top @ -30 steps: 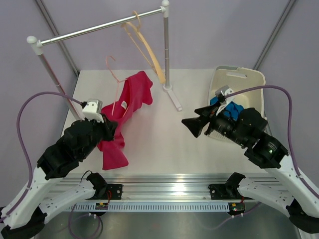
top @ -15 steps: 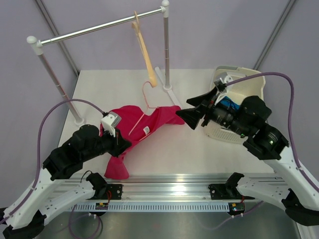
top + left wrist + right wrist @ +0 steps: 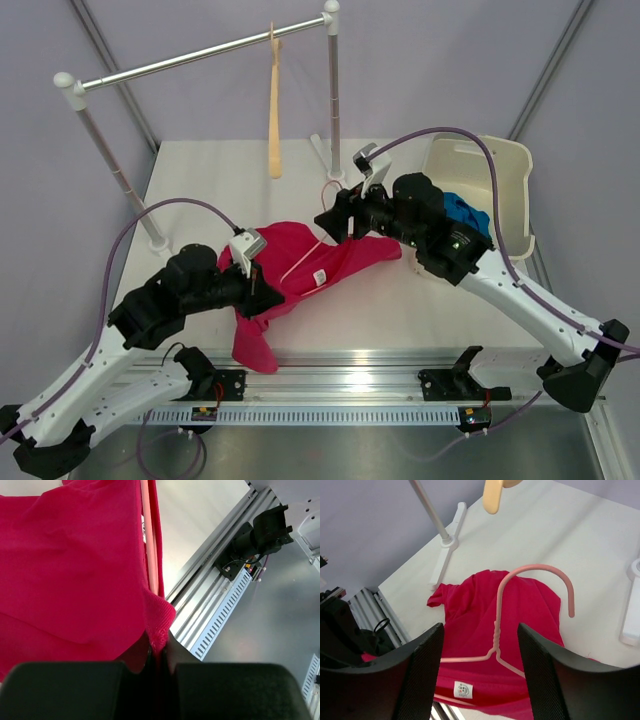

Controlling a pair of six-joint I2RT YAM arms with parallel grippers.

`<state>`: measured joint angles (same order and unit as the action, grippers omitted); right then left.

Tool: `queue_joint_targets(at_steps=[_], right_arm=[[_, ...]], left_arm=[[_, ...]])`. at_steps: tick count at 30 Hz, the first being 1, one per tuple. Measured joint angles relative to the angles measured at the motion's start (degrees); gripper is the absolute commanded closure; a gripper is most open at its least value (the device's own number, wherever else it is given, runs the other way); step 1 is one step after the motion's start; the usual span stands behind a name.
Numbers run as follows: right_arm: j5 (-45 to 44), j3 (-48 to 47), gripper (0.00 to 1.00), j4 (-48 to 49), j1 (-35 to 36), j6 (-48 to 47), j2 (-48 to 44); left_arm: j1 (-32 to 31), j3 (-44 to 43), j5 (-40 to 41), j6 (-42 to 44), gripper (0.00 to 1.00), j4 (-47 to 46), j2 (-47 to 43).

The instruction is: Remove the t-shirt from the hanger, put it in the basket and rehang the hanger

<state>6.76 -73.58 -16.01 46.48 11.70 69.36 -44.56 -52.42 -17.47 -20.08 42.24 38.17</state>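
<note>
The red t-shirt (image 3: 345, 262) is held up over the table, still threaded on a pink wire hanger (image 3: 300, 262) whose hook (image 3: 330, 188) points to the far side. My left gripper (image 3: 262, 285) is shut on a fold of the shirt's edge; its wrist view shows the fabric (image 3: 70, 565) pinched between the jaws (image 3: 159, 652), with the hanger wire (image 3: 149, 540) running alongside. My right gripper (image 3: 335, 222) is open and empty above the hanger. In its wrist view the hanger's twisted neck (image 3: 495, 630) and the shirt (image 3: 465, 610) lie between the spread fingers (image 3: 417, 680).
A clothes rack with a metal rail (image 3: 200, 55) stands at the back, a wooden hanger (image 3: 274, 110) hanging on it. Its post (image 3: 333, 100) and foot (image 3: 325, 150) are close behind my right gripper. A white bin (image 3: 490, 165) holding blue cloth (image 3: 465, 215) sits at the right.
My left gripper carried the shirt and hanger right, to the table's middle. My right arm swung left from the bin to above the hanger. The wooden hanger swung on the rail.
</note>
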Motion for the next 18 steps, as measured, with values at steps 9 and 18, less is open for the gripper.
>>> queue_joint_targets(at_steps=[9, 18], right_arm=[[-4.83, 0.00, 0.48, 1.22, 1.51, 0.00, 3.89], [-9.38, -0.70, 1.00, -0.66, 2.56, -0.22, 5.33]], left_arm=[[-0.04, 0.55, -1.90, 0.35, 1.00, -2.99, 0.13], [-0.07, 0.50, -2.71, -0.20, 0.40, -6.08, 0.09]])
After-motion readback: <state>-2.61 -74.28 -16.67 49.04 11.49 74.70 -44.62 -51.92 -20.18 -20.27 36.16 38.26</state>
